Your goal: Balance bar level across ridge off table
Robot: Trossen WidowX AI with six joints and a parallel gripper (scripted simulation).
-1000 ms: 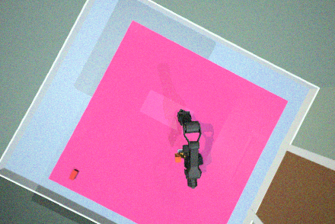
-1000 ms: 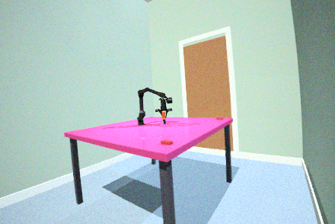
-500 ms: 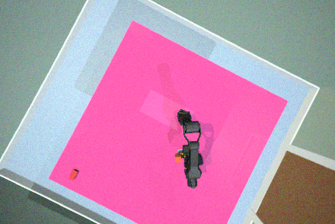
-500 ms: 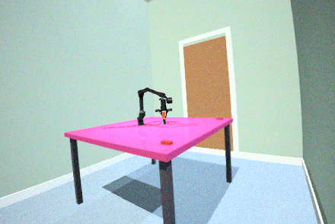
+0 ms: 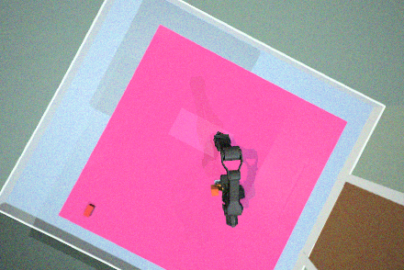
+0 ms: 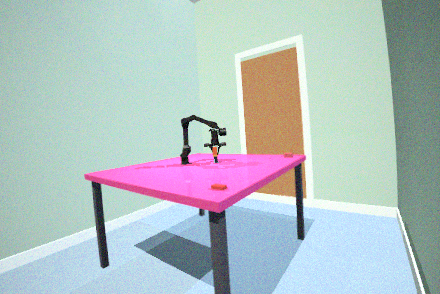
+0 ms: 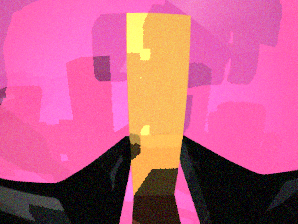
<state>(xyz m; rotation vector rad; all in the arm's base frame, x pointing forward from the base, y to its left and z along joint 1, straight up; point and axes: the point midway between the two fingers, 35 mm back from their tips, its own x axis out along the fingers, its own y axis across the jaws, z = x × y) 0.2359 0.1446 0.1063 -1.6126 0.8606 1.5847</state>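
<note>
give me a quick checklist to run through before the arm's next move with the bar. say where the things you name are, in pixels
1. gripper point(image 5: 218, 187) point(image 6: 215, 147) point(image 7: 154, 141) shut on the orange bar point(image 5: 215, 190) point(image 6: 215, 152) point(image 7: 159, 90): ok
2. bar level: cannot tell, too small from outside
3. bar off the pink table point(image 5: 151, 151) point(image 6: 165, 179) point(image 7: 30, 65): cannot tell, its underside isn't clear
4. bar centred across the ridge: cannot tell, ridge not identifiable
5. bar let go: not ok, the fingers grip it
6. red block point(image 5: 89, 210) near the table's corner, away from the arm: ok
</note>
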